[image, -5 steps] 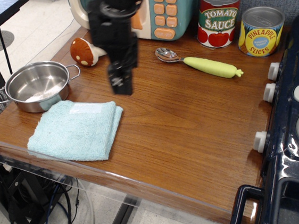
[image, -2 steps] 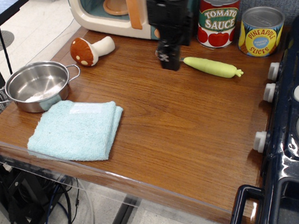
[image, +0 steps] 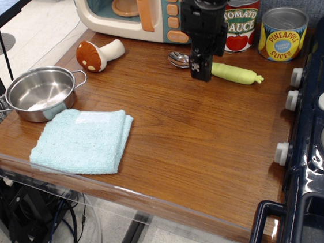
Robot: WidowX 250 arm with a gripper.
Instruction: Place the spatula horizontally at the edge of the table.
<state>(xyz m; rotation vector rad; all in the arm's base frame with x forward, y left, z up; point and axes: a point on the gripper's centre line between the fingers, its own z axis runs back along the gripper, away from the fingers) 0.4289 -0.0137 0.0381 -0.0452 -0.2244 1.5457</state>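
Observation:
The spatula lies at the back of the table, its shiny metal bowl to the left and its yellow-green handle pointing right toward the stove. My black gripper hangs straight down over the neck of the spatula, between bowl and handle, and hides that part. Its fingers show as one dark column, so I cannot tell whether they are open or touch the spatula. A clear acrylic strip runs along the table's front rim.
A toy mushroom, a steel pot and a folded light-blue cloth are on the left. A toy microwave, a tomato sauce can and a pineapple can line the back. A dark blue toy stove borders the right.
My gripper has moved right and toward the back, from above the table's middle-left to over the spatula's neck. The spatula and other objects have not moved.

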